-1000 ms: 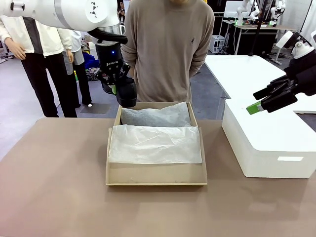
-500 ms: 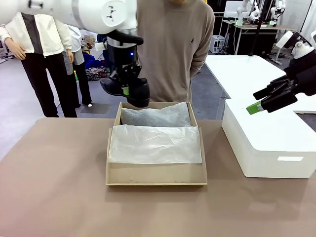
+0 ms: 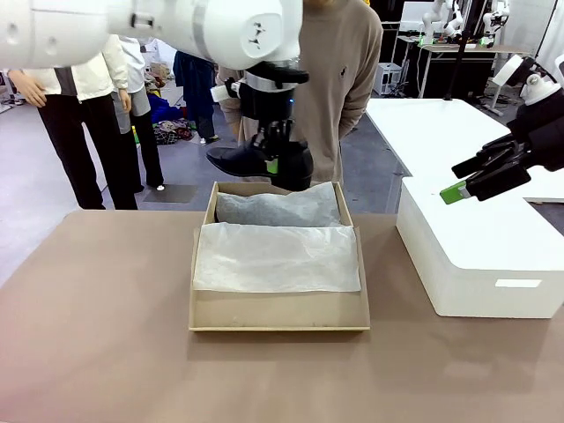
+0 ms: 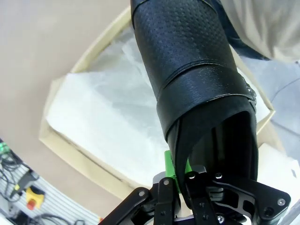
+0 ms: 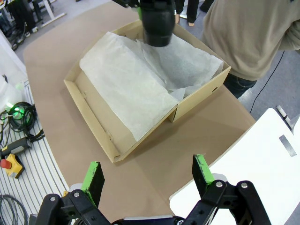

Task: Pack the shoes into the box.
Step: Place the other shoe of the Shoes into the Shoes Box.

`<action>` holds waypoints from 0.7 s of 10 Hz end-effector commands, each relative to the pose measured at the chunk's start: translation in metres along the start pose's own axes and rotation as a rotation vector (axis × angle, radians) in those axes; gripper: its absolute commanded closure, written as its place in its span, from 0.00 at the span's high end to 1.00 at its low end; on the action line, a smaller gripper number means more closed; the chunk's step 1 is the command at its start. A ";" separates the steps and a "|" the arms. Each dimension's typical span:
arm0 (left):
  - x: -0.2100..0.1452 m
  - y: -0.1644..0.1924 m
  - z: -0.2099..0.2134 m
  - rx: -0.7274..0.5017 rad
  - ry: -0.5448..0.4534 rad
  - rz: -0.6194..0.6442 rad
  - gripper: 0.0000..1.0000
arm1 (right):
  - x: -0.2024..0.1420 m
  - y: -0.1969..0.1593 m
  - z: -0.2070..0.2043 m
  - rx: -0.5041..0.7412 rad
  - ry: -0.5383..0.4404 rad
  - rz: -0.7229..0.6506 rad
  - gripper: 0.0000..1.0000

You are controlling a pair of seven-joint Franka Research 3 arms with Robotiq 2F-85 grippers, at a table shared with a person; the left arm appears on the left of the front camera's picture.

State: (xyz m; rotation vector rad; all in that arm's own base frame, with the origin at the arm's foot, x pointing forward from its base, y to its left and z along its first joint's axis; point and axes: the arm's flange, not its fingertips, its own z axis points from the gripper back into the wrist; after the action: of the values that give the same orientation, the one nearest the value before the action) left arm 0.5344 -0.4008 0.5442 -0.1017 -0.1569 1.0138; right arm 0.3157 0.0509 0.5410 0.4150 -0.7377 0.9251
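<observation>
One shoe [image 3: 234,160] now over box [image 3: 278,311] (rightward)

No text, number or brand can be read. Label [image 3: 517,283] on the front of the white block [image 3: 458,256]: print too small to tell. Dark mark [image 3: 256,28] on the left arm [image 3: 176,22]: a symbol without letters. Small emblem [image 3: 344,72] on the person's sweater [image 3: 339,119]: illegible.

left jaws clamped on black shoe [image 3: 233,160] above box [image 3: 278,310], right jaws spread above white block [image 3: 476,264]
</observation>
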 end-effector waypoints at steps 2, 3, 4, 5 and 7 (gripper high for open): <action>-0.013 -0.023 -0.003 0.014 -0.037 0.159 0.00 | 0.001 -0.001 -0.001 0.013 -0.017 0.007 1.00; -0.013 -0.023 -0.004 0.051 -0.044 0.133 0.00 | 0.001 -0.001 -0.001 0.013 -0.017 0.007 1.00; -0.013 -0.016 -0.012 -0.003 0.008 0.086 0.00 | 0.001 -0.001 -0.001 0.013 -0.017 0.007 1.00; -0.013 -0.016 -0.012 -0.003 0.008 0.086 0.00 | 0.001 -0.001 -0.001 0.013 -0.017 0.007 1.00; -0.013 -0.016 -0.012 -0.003 0.008 0.086 0.00 | 0.001 -0.001 -0.001 0.013 -0.017 0.007 1.00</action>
State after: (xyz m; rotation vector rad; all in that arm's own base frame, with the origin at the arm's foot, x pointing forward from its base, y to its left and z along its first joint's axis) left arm 0.5462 -0.4240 0.5269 -0.1079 -0.1448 1.0980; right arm 0.3156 0.0509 0.5410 0.4149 -0.7378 0.9251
